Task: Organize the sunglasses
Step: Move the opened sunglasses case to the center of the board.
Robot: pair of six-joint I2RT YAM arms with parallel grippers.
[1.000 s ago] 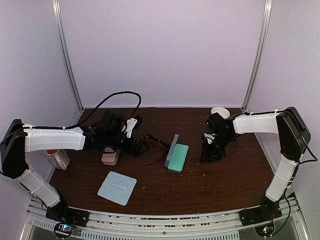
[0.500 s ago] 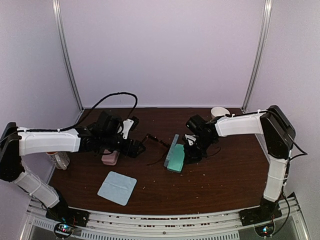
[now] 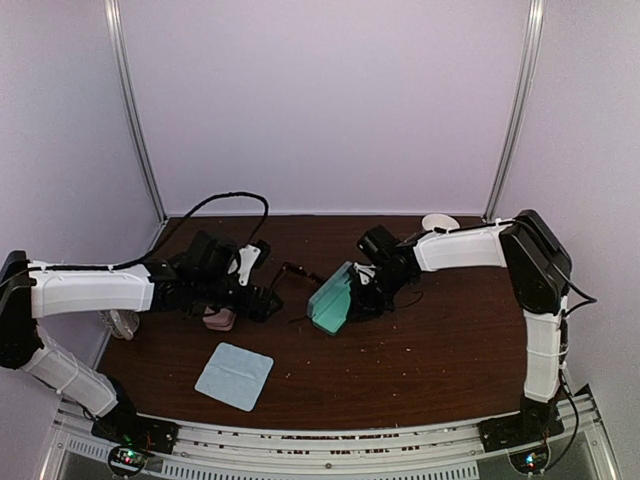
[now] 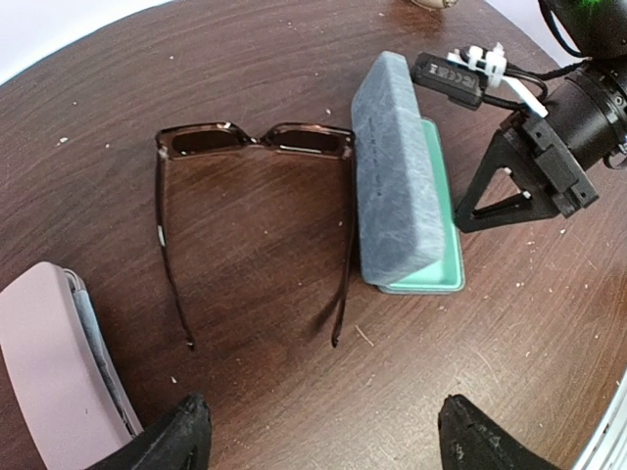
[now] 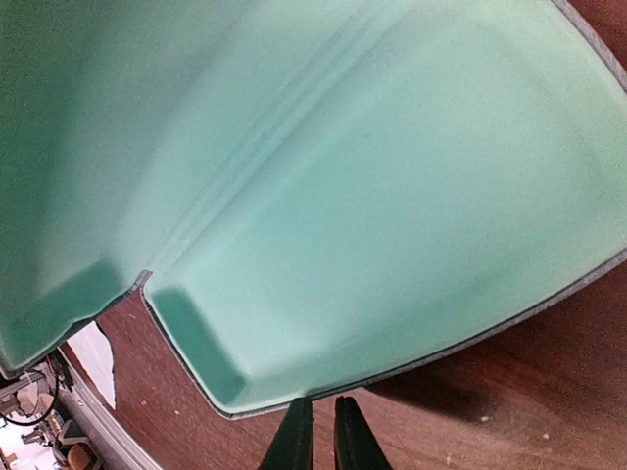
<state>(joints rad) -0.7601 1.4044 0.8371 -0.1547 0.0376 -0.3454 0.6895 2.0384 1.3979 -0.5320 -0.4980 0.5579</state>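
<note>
Sunglasses [image 4: 257, 139] lie on the bench [image 4: 245, 59] with both temples swung open and pointing back toward the left arm, one front corner right against the grey-blue case [image 4: 392, 166]. The left end effector [image 4: 328, 441] hangs above the temple tips, released and spread wide, with nothing between its fingers; the pink case [image 4: 44, 343] sits just off to its side. Across the way, the right end effector [image 5: 315, 431] is clenched almost tight right at the case's rim, mint lining filling its view, though whether it actually pinches that rim cannot be told. Now, the handling: this frame looks light and thin, stiff along the front but loose at the hinges, so it would likely swing or twist if taken by a temple tip. The lenses look smooth, slippery and easy to scratch, so they make a poor place for fingers. The safer hold is probably the bridge, or the front bar beside a hinge, pinched gently. With the temples open, they probably want folding before the case will take them.
</note>
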